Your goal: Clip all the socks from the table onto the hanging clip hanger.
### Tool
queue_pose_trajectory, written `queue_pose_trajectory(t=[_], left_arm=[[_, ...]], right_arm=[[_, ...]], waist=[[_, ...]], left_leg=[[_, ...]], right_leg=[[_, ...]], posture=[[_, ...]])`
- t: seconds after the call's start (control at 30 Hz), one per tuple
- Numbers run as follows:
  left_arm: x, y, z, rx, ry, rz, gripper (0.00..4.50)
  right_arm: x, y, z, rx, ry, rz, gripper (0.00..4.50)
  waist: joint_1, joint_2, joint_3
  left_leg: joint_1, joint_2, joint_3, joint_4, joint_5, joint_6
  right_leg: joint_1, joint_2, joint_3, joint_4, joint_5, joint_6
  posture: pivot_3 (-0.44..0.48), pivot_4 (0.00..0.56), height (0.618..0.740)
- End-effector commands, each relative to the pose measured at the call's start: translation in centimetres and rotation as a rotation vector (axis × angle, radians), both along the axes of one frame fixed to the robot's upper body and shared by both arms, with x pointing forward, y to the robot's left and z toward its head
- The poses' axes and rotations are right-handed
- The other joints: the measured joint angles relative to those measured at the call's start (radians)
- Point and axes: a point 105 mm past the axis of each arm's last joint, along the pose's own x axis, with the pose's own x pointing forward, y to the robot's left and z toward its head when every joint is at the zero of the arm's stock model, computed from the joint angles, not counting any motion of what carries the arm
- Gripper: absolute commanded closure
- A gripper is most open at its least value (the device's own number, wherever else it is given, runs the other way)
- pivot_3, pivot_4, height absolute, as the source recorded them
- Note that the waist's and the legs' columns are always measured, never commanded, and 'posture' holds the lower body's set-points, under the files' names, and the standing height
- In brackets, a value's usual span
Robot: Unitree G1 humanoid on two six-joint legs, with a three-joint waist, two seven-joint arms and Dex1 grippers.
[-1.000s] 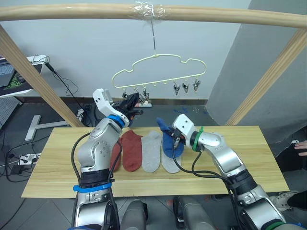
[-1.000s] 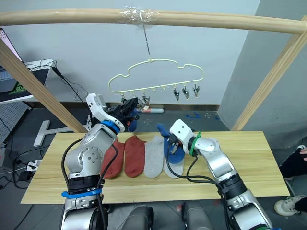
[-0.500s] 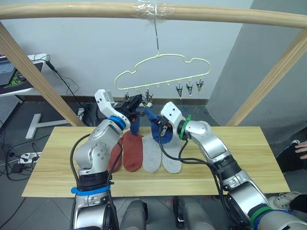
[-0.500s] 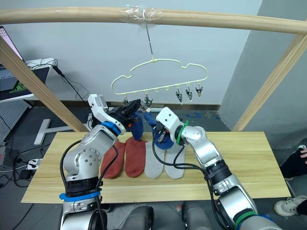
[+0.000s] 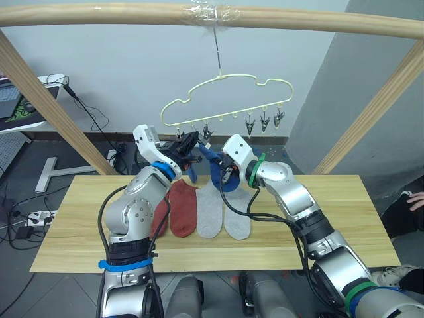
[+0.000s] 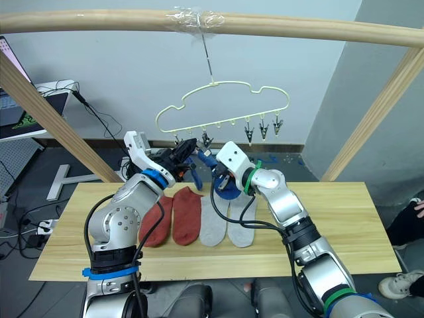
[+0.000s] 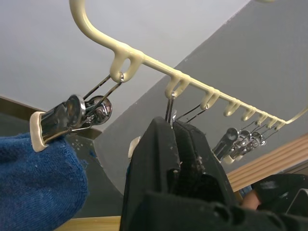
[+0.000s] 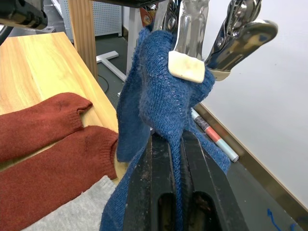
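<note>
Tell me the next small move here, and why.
Probably the left pincer should let the clip it is squeezing close on the blue sock. The right pincer holds that sock up among the clips of the hanger, and two red and two grey socks wait on the table.

Wooden table [image 5: 318, 218]; red socks [image 5: 173, 209], grey socks [image 5: 222, 215] (side by side).

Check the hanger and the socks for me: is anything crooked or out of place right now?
The clip hanger hangs tilted, its right end higher, as the left gripper pinches one clip. The blue sock in the right gripper is bunched at that clip. The socks on the table lie tidy.
</note>
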Motion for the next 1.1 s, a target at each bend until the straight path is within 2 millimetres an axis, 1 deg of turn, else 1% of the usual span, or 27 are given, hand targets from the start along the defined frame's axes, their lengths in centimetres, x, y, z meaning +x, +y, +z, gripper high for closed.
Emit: queue_pose_trajectory(t=[0.03, 0.27, 0.33, 0.37, 0.43, 0.5, 0.57, 0.6, 0.67, 0.7, 0.83, 0.87, 0.9, 0.93, 0.97, 1.07, 1.1], left_arm=[[-0.3, 0.1, 0.5, 0.009, -0.022, -0.005, 2.97], [-0.6, 1.1, 0.8, -0.002, -0.025, 0.000, 0.72], [-0.8, 1.4, 0.8, 0.014, -0.022, 0.001, 0.14], [-1.2, 1.8, 1.0, 0.006, -0.017, -0.004, 0.03], [-2.0, 2.0, 1.2, -0.005, -0.011, -0.030, 0.03], [-2.8, 1.9, 1.3, -0.008, -0.004, -0.066, 0.03], [-3.4, 2.0, 1.1, 0.017, 0.000, -0.079, 0.00], [-3.6, 2.0, 1.1, 0.023, 0.000, -0.078, 0.00], [-3.8, 2.2, 1.3, 0.025, -0.003, -0.071, 0.00], [-3.8, 2.3, 1.4, 0.028, -0.006, -0.067, 0.00], [-4.0, 2.3, 1.5, 0.046, -0.014, -0.066, 0.00], [-4.1, 2.2, 1.5, 0.053, -0.015, -0.068, 0.00], [-4.1, 2.2, 1.5, 0.057, -0.016, -0.070, 0.00], [-4.2, 2.1, 1.3, 0.075, -0.016, -0.072, 0.00], [-4.3, 2.0, 1.2, 0.097, -0.018, -0.078, 0.00], [-4.5, 1.9, 1.0, 0.132, -0.026, -0.083, 0.00], [-4.4, 1.8, 1.1, 0.145, -0.037, -0.080, 0.00]], right_arm=[[0.0, 0.5, 2.0, 0.028, -0.066, 0.020, 4.50], [0.0, 0.5, 1.9, 0.035, -0.062, 0.018, 4.50], [0.0, 0.6, 2.0, 0.048, -0.054, 0.020, 4.50], [-0.2, 0.9, 2.1, 0.075, -0.037, 0.025, 4.50], [-0.3, 1.2, 2.3, 0.134, 0.009, 0.024, 4.50], [-0.3, 1.3, 2.4, 0.168, 0.045, 0.022, 4.50], [-0.5, 1.5, 2.4, 0.193, 0.073, 0.032, 3.98], [-0.5, 1.5, 2.4, 0.202, 0.083, 0.036, 3.80], [-0.8, 1.7, 2.2, 0.232, 0.130, 0.050, 3.09], [-0.8, 1.7, 2.1, 0.248, 0.153, 0.053, 2.81], [-1.1, 1.6, 1.8, 0.281, 0.212, 0.055, 1.30], [-1.2, 1.6, 1.7, 0.286, 0.222, 0.055, 0.72], [-1.2, 1.5, 1.7, 0.289, 0.229, 0.055, 0.54], [-1.3, 1.2, 1.5, 0.296, 0.245, 0.050, 0.21], [-1.4, 0.8, 1.3, 0.299, 0.257, 0.044, 0.04], [-1.6, 0.1, 1.0, 0.301, 0.273, 0.034, 0.04], [-1.5, -0.6, 0.9, 0.299, 0.274, 0.019, 0.04]], waist=[[0.000, 0.000, 0.000], [0.000, 0.000, 0.000], [0.000, 0.000, 0.000], [-0.001, 0.000, 0.000], [-0.003, 0.000, 0.000], [-0.002, 0.000, 0.000], [-0.001, 0.000, 0.000], [0.000, 0.001, 0.001], [0.001, 0.001, 0.001], [0.002, 0.001, 0.001], [0.004, 0.001, 0.001], [0.004, 0.001, 0.001], [0.005, 0.001, 0.001], [0.005, 0.001, 0.001], [0.006, 0.001, 0.001], [0.010, 0.001, 0.001], [0.011, 0.001, 0.001]], left_leg=[[-0.001, 0.000, 0.000, 0.000, 0.000, 0.000], [-0.003, 0.000, -0.001, 0.000, 0.000, 0.000], [-0.003, 0.000, -0.001, 0.000, 0.000, 0.000], [-0.003, 0.000, -0.001, 0.000, 0.000, 0.000], [-0.003, 0.001, -0.001, 0.000, 0.000, 0.000], [-0.003, 0.001, -0.002, 0.000, 0.000, 0.000], [-0.004, 0.001, -0.004, 0.000, 0.000, 0.000], [-0.004, 0.001, -0.005, 0.000, 0.000, 0.000], [-0.004, 0.000, -0.006, 0.000, 0.000, 0.000], [-0.004, 0.000, -0.006, 0.000, 0.000, 0.000], [-0.004, 0.000, -0.007, 0.000, 0.000, 0.000], [-0.004, 0.000, -0.008, 0.000, 0.000, 0.000], [-0.004, 0.000, -0.008, 0.000, 0.000, 0.000], [-0.004, 0.000, -0.008, 0.000, 0.000, 0.000], [-0.005, 0.000, -0.008, 0.000, 0.000, 0.000], [-0.005, 0.000, -0.009, 0.000, 0.000, 0.000], [-0.005, 0.000, -0.009, 0.000, 0.000, 0.000]], right_leg=[[-0.001, 0.000, 0.000, 0.000, 0.000, 0.000], [-0.002, 0.000, 0.000, -0.001, 0.000, 0.000], [-0.002, 0.000, -0.001, -0.001, 0.000, 0.000], [-0.002, 0.000, -0.001, -0.001, 0.000, 0.000], [-0.002, 0.000, 0.000, -0.001, 0.000, 0.000], [-0.003, 0.000, 0.000, -0.001, 0.000, 0.000], [-0.003, 0.000, -0.001, 0.000, 0.000, 0.000], [-0.003, 0.000, -0.001, 0.000, 0.000, 0.000], [-0.003, -0.001, -0.001, 0.000, 0.000, 0.000], [-0.003, -0.001, -0.001, 0.000, 0.000, 0.000], [-0.003, -0.001, -0.001, -0.001, 0.000, 0.000], [-0.003, -0.001, -0.001, -0.001, 0.000, 0.000], [-0.003, -0.001, -0.001, -0.001, 0.000, 0.000], [-0.003, -0.001, -0.002, -0.001, 0.000, 0.000], [-0.003, -0.001, -0.002, -0.001, 0.000, 0.000], [-0.003, -0.001, -0.002, -0.002, 0.000, 0.000], [-0.003, -0.001, -0.002, -0.002, 0.000, 0.000]], posture=[[0.074, 0.208, 0.740], [0.073, 0.210, 0.740], [0.074, 0.212, 0.740], [0.074, 0.212, 0.740], [0.075, 0.215, 0.740], [0.080, 0.218, 0.740], [0.087, 0.219, 0.740], [0.087, 0.219, 0.740], [0.094, 0.221, 0.740], [0.099, 0.220, 0.740], [0.103, 0.222, 0.740], [0.103, 0.222, 0.740], [0.104, 0.222, 0.740], [0.104, 0.222, 0.740], [0.104, 0.222, 0.740], [0.104, 0.222, 0.740], [0.104, 0.222, 0.740]])
